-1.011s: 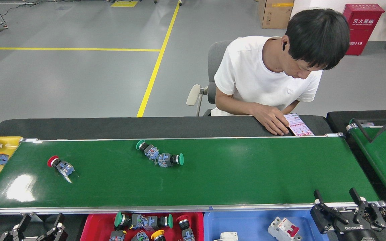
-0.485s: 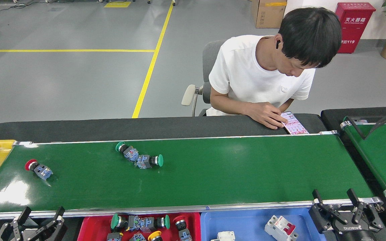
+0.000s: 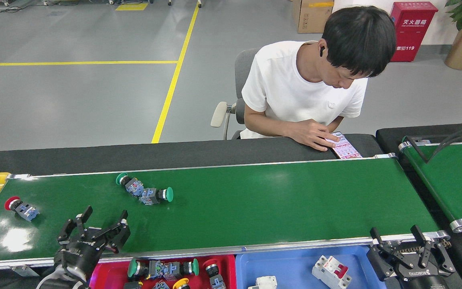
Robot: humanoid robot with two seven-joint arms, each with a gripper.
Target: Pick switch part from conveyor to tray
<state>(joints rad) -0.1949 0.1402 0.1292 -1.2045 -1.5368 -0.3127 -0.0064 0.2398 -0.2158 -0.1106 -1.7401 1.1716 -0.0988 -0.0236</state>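
1. The left gripper (image 3: pixel 103 221) hangs over the near edge of the conveyor (image 3: pixel 255 200), lower left of the frame, fingers spread wide and holding nothing.
2. Two green-capped switch parts (image 3: pixel 144 192) lie touching on the belt, up and right of that gripper.
3. A red-capped switch part (image 3: pixel 20 207) lies near the belt's left end.
4. The right gripper (image 3: pixel 397 240) sits at lower right, fingers apart and empty.
5. The red tray (image 3: pixel 112 273) at the bottom edge holds several switches.
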